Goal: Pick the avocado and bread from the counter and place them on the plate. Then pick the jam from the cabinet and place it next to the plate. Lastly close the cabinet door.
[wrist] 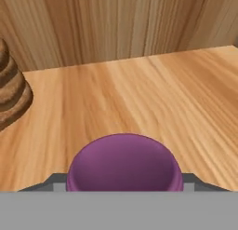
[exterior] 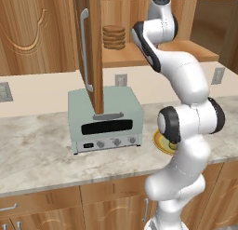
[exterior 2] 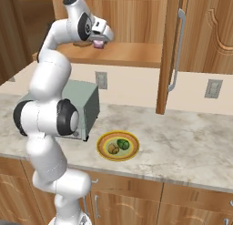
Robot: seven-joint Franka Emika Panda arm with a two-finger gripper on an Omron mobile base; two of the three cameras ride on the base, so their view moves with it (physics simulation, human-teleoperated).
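End effector [exterior 2: 98, 43]: raised to shelf height inside the open cabinet [exterior 2: 132, 19], with the jam [exterior 2: 98, 44] between its fingers. In the hand view the jam [wrist: 124, 165] sits at 6 o'clock, flanked on both sides by grey finger parts; grasp appears clenched on the jar. Whether the jar rests on the shelf [wrist: 139, 103] or is lifted off it cannot be told.

Shelf: a stack of brown discs [exterior: 114, 37] stands on it; in the hand view the stack [wrist: 11, 91] lies at 9 o'clock, apart from the jam.

Door [exterior: 93, 47]: open, standing edge-on out from the cabinet, silver bar handle [exterior: 84, 50] on its left face in the left base view.

Tabletop [exterior 2: 182, 137]: the plate [exterior 2: 118, 145] lies near the front edge. Avocado [exterior 2: 122, 143] and bread [exterior 2: 113, 149] both lie on the plate, just beside each other, bread at 8 o'clock from the avocado. In the left base view the plate [exterior: 160, 143] is largely hidden behind the arm.

A pale green toaster oven [exterior: 104, 119] stands on the tabletop at 9 o'clock from the plate, below the open door.
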